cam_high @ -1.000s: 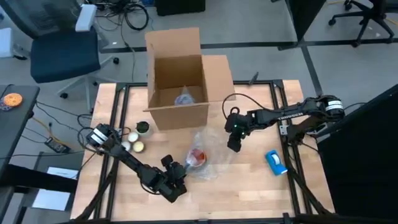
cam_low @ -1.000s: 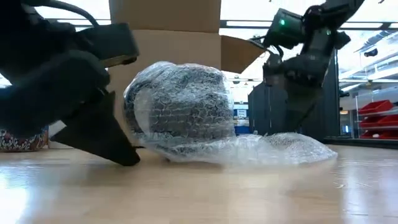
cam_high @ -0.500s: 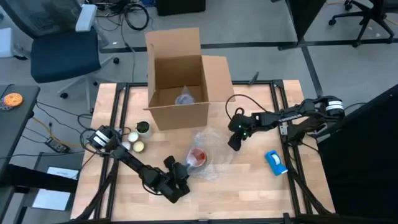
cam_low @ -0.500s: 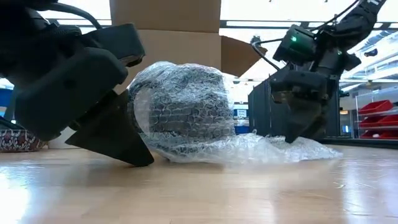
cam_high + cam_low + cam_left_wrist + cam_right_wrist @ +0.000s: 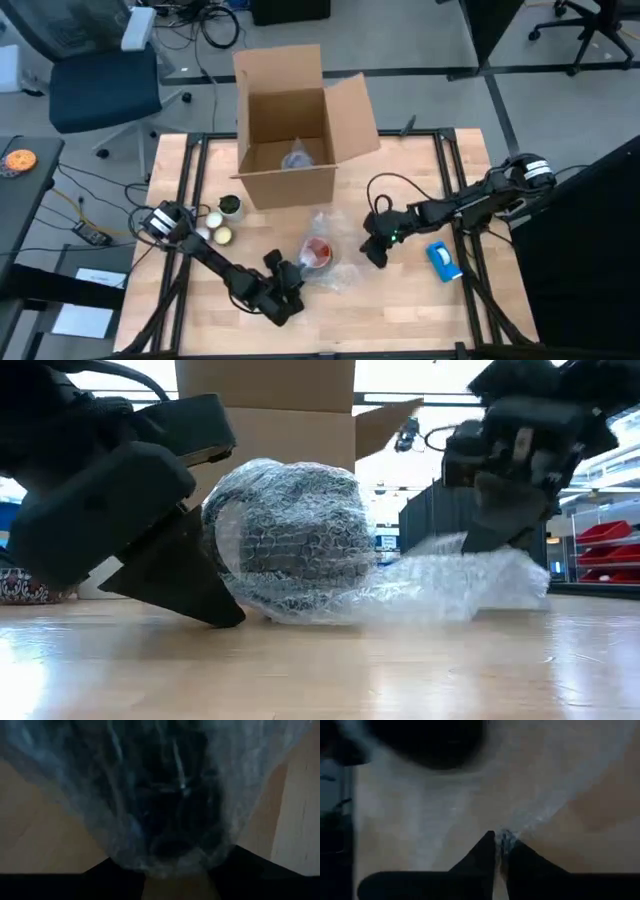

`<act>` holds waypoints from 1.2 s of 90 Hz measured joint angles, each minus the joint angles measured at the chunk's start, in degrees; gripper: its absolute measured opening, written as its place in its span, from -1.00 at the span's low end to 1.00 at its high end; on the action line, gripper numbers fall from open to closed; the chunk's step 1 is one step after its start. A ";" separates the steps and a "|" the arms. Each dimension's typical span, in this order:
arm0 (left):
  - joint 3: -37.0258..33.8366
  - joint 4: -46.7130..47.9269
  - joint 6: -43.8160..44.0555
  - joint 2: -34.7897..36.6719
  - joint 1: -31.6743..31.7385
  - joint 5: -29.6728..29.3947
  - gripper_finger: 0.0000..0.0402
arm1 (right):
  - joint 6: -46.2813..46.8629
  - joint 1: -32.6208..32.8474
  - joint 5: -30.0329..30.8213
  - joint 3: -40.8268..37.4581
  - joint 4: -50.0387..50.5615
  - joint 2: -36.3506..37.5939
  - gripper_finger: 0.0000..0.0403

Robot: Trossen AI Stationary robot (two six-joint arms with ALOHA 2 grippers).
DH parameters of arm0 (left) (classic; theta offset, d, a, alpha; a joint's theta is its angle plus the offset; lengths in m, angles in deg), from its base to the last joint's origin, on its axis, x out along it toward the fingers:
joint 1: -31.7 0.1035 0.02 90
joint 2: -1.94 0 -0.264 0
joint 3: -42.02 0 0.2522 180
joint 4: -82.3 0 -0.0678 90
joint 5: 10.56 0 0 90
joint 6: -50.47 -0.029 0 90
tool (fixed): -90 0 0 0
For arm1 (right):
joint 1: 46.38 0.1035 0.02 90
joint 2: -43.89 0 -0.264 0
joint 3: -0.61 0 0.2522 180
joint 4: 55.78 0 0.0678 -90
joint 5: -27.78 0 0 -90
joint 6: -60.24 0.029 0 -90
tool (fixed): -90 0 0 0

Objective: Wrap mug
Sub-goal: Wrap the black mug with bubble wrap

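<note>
Right end effector [image 5: 377, 250] has swung down toward frame centre, fingers now pinched on bubble wrap [image 5: 455, 582] | left end effector [image 5: 284, 296], lower centre, open against the bundle | mug [image 5: 318, 251] mid-worktop [image 5: 400, 300], half swaddled: rigid, breakable, probably slippery under film; grip the loose wrap edge | cardboard box [image 5: 290, 130] behind.

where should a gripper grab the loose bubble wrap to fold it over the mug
Grip the free flap of the bubble wrap on the side away from the mug, low from the right. It lies thin on the table there, and the right gripper already has it pinched, while the left gripper braces the opposite side.
</note>
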 joint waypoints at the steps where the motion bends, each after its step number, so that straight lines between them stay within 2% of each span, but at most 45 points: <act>1: 0.13 0.56 -0.19 0.14 0.01 0.07 -0.14 | 0.00 0.49 0.17 0.20 -0.23 0.00 -1.00; 13: 1.68 6.77 -1.89 2.16 -0.05 1.55 -0.14 | -1.60 5.35 3.91 4.08 -1.33 0.04 -1.00; 27: 4.08 15.15 -1.74 3.47 -0.05 1.52 -0.14 | -7.27 8.15 8.59 9.48 -1.38 0.07 -1.00; 43: 9.59 24.38 -1.91 3.97 -0.08 1.69 -0.14 | -15.10 7.65 10.36 15.13 -1.39 0.07 -1.00; 56: 15.19 32.22 -6.29 3.97 -0.11 2.28 -0.14 | -20.75 5.97 10.77 17.64 -4.03 0.01 -1.00; 69: 19.02 37.01 -9.27 4.01 -0.08 1.31 -0.14 | -21.61 2.95 12.06 17.93 -5.16 0.00 -1.00; 86: 19.31 37.14 -8.97 4.10 -0.07 1.30 -0.14 | -20.69 1.59 12.02 16.29 -5.03 0.00 -1.00; 108: 16.46 30.78 -8.89 4.10 -0.11 1.87 -0.14 | -19.64 3.09 9.18 15.98 -8.05 -3.66 -1.00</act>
